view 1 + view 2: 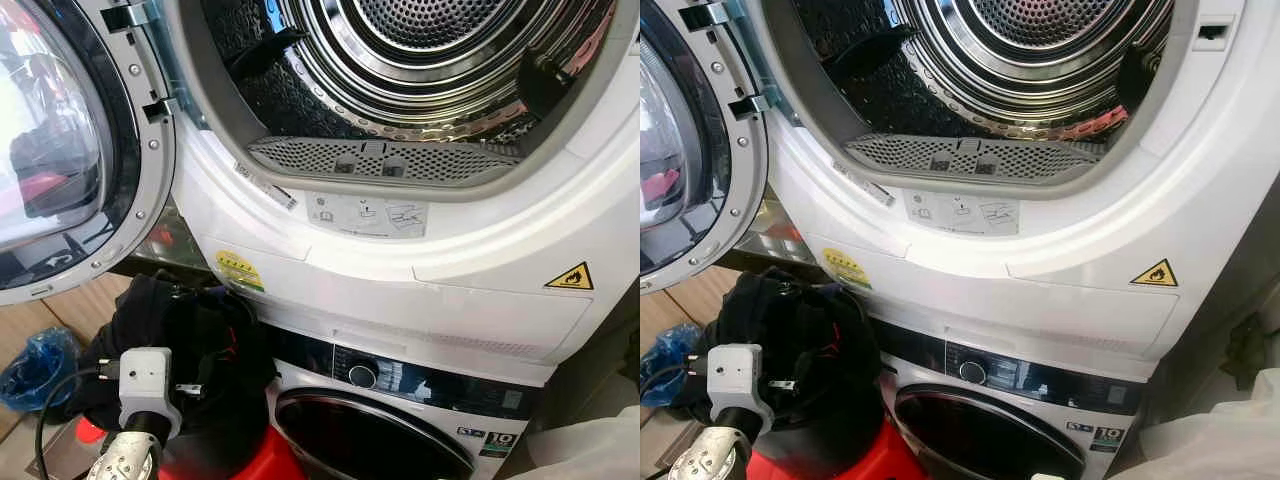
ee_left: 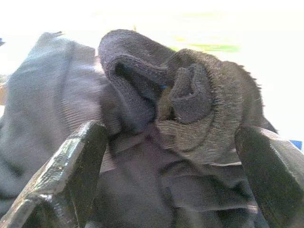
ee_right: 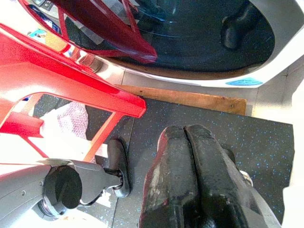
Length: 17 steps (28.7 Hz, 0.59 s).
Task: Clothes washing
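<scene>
Early stage, by the look of it: upper drum [image 1: 420, 70] w/ door [image 1: 70, 150] swung wide to robot's left, no laundry visible in the part of the drum in view, just bare steel and the perforated lint-filter strip [image 1: 385, 158] at the lip. Lower machine [image 1: 400, 420] beneath, stacked; its round dark door looks closed, contents can't be told through the glass. Dark clothes [image 1: 185, 350] in a heap low at left, in front of the lower unit, sitting on a red plastic stool; only a bit of red shows in eye views. Left hand [image 2: 175, 156] is at the heap: in left wrist view both black fingers spread either side of a bundle of dark knit fabric, cuff or sock-like roll in the middle; fingers bracket the cloth, not closed on it as far as seen. Left wrist cam housing [image 1: 145, 385] sits right against the pile. Right hand [image 3: 190, 161] hangs low nr the floor, fingers pressed together, holding nothing; red plastic stool and lower door beside it. Judgement: nothing loaded yet; grab, lift and transfer of clothes all remain, then door shut. Blue plastic bag [image 1: 35, 365] on floor far left, not involved.
</scene>
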Available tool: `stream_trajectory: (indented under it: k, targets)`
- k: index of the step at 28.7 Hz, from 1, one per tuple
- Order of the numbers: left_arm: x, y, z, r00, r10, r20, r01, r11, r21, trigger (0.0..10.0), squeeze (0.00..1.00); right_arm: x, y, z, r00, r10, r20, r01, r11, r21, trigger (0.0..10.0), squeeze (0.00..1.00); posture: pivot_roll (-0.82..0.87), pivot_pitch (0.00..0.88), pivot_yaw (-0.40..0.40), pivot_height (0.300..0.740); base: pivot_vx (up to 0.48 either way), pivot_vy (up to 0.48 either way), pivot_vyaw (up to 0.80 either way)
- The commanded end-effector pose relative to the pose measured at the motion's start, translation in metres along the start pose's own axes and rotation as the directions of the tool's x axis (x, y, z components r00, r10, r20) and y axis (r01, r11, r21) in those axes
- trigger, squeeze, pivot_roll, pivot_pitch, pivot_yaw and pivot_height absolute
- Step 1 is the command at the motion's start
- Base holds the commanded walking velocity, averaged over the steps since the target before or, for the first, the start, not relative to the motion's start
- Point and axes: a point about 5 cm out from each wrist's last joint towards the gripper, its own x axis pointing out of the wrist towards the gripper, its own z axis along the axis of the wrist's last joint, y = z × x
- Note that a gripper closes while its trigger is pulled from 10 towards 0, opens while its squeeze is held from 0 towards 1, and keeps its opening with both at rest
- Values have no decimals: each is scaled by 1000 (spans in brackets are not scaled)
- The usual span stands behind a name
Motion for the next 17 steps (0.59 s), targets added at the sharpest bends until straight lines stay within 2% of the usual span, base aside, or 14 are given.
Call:
stream_trajectory:
  k: [1, 2, 5, 11, 14, 17]
  targets:
    - [-1, -2, 2, 999, -42, 16, 41, 999, 21, 10000, 0, 1, 7, -1, 1000, 21, -7, -21, 1000, -9, 10000, 0, 47, 0, 134, 740, 0, 0, 0]
    - [-2, -5, 3, 997, -71, 18, 70, 996, 62, 10000, 0, 1, 7, 0, 1000, 20, -6, -20, 1000, -8, 10000, 0, 47, 0, 135, 740, 0, 0, 0]
    - [-2, -9, 2, 995, -102, 12, 100, 992, 74, 10000, 0, 1, 7, 0, 1000, 19, -7, -19, 1000, -8, 10000, 0, 46, 0, 135, 740, 0, 0, 0]
    - [-1, -14, 1, 991, -136, 5, 135, 991, 18, 10000, 0, 1, 6, 0, 1000, 19, -6, -19, 1000, -8, 10000, 0, 46, 0, 135, 740, 0, 0, 0]
    - [4, -13, 5, 992, -121, 42, 123, 991, -50, 10000, 0, 1, 7, 0, 1000, 21, -4, -21, 1000, -7, 10000, 0, 45, 0, 135, 740, 0, 0, 0]
    - [8, -15, 9, 986, -154, 67, 158, 985, -65, 10000, 0, 1, 7, 0, 1000, 22, -4, -22, 1000, -7, 10000, 0, 44, 0, 135, 740, 0, 0, 0]
